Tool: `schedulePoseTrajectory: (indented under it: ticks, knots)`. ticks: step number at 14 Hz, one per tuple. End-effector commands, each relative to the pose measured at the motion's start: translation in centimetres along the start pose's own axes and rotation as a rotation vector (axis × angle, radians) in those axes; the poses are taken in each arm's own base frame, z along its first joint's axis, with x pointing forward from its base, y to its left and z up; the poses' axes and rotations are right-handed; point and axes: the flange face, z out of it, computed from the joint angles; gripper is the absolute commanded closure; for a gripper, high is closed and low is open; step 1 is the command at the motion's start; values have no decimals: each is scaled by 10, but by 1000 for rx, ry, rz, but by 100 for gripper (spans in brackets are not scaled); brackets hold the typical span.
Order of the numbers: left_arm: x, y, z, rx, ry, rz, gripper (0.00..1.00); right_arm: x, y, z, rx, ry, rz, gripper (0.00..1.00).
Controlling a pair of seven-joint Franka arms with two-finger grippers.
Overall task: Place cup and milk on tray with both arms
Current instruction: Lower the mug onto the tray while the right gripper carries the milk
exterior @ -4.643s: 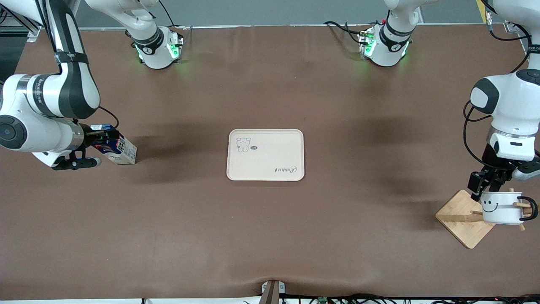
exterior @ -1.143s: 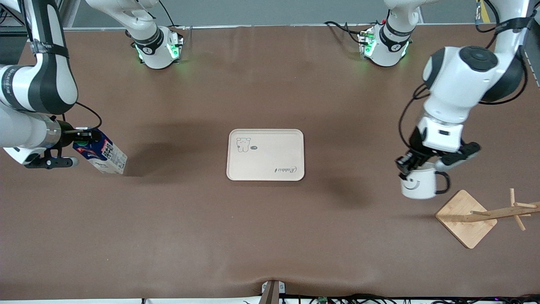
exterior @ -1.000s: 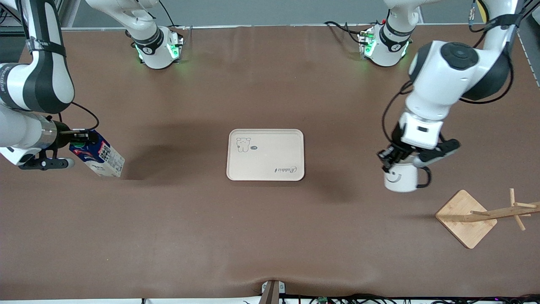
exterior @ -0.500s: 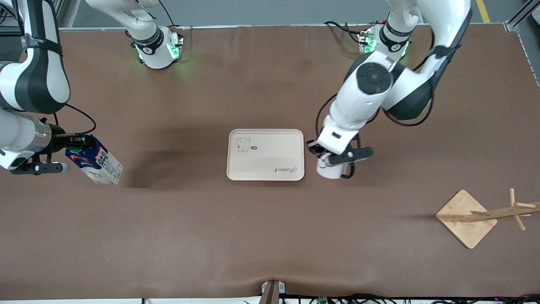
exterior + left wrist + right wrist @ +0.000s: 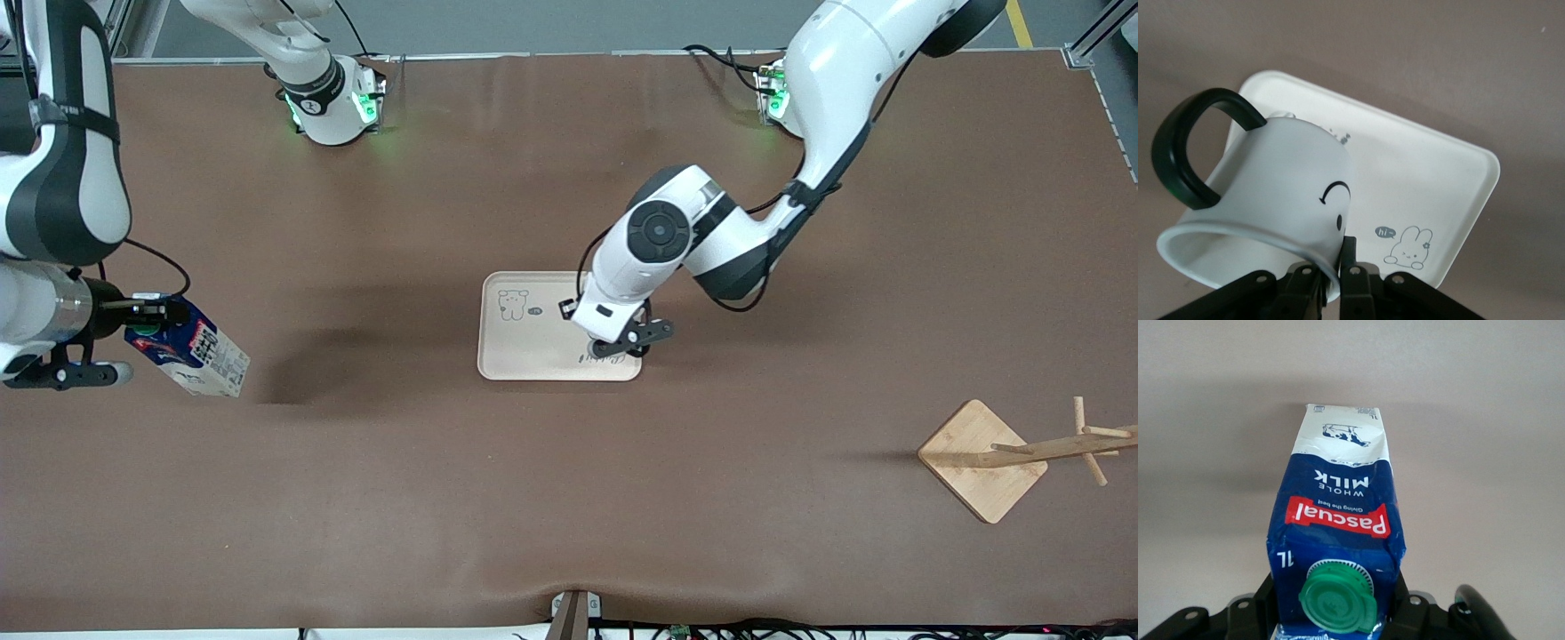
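The cream tray (image 5: 533, 351) lies mid-table and also shows in the left wrist view (image 5: 1431, 173). My left gripper (image 5: 613, 342) is over the tray's end toward the left arm, by the cursive writing. It is shut (image 5: 1331, 270) on the rim of the white smiley cup (image 5: 1271, 200), which hangs tilted over the tray; in the front view the wrist mostly hides the cup. My right gripper (image 5: 147, 313) is at the right arm's end of the table, shut (image 5: 1335, 607) on the top of the blue milk carton (image 5: 196, 354) (image 5: 1338, 500), held tilted above the table.
A wooden peg stand on a square base (image 5: 982, 458) stands at the left arm's end, nearer the front camera than the tray. Both arm bases sit along the table edge farthest from the front camera.
My left gripper has carried the cup from the peg stand across to over the tray. My right gripper has lifted and tilted the milk and drifted a little toward the table's end.
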Motion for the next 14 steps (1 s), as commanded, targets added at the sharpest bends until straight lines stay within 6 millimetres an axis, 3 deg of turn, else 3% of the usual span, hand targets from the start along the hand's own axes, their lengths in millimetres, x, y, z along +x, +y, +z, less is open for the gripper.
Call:
schedulePoseTrajectory:
  ticks: [1, 6, 9, 14]
  knots:
    - [-15, 5, 10, 62, -78, -13, 100, 7, 0, -8, 12, -6, 3, 65]
    - [-26, 3, 46, 110, -150, -27, 100, 2, -23, 1, 107, -77, -11, 68]
    - [-24, -1, 64, 125, -172, -35, 90, -8, -40, 2, 179, -155, -12, 68]
    - [-19, -5, 68, 129, -182, -52, 89, -19, -115, -3, 114, -222, 114, 67]
